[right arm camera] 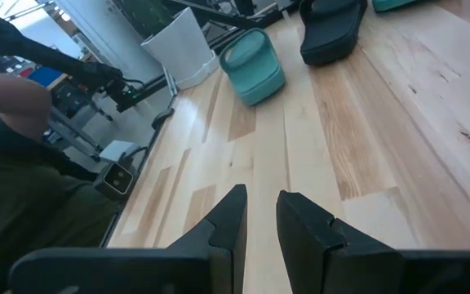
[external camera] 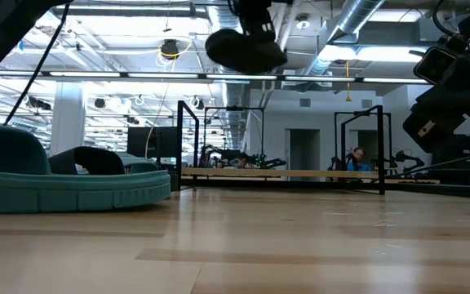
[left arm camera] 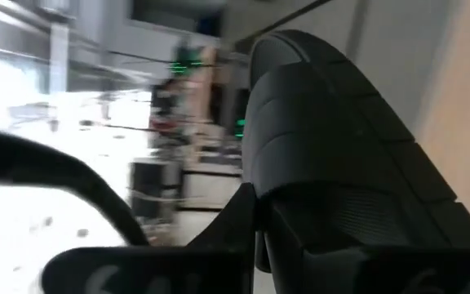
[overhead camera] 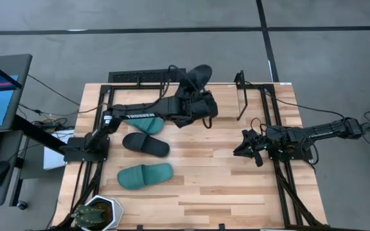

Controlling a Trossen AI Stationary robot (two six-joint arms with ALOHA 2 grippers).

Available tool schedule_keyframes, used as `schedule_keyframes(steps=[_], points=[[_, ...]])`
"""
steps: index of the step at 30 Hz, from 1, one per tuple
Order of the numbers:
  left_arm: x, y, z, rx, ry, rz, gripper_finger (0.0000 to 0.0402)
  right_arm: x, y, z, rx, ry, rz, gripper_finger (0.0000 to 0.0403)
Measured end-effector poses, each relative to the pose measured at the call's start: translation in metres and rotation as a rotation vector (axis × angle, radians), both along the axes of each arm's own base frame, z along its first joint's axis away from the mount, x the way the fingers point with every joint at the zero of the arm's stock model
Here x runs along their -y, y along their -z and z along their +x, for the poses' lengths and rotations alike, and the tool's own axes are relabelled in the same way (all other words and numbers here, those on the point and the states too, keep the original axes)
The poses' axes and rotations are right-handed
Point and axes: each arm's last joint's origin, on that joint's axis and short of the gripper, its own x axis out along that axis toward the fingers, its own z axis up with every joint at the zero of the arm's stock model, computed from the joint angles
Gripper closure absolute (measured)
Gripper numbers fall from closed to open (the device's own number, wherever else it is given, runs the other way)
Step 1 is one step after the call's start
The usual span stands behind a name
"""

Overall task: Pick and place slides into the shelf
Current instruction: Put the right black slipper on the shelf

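The left gripper (overhead camera: 198, 90) hangs high over the worktop's (overhead camera: 223, 186) far edge, its fingers clamped on a black slide (overhead camera: 200, 76) beside the shelf (overhead camera: 239, 96); on the worktop lie one black slide (overhead camera: 146, 144) and two teal slides (overhead camera: 145, 176); the right gripper (overhead camera: 241, 146) waits, fingers narrowly apart, holding nothing.
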Motion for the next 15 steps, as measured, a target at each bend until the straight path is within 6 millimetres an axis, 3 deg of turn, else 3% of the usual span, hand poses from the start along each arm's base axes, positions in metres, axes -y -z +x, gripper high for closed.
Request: schedule_keyframes(steps=[8,15], points=[[-0.009,0.025,-0.015,0.082,-0.098,-0.179,0.0401,0.0,0.001,0.0,-0.015,0.0,-0.001,0.0344],[-0.025,0.067,-0.007,0.072,-0.226,-0.184,0.0401,0.0,0.002,-0.001,-0.024,0.0,-0.002,0.0344]])
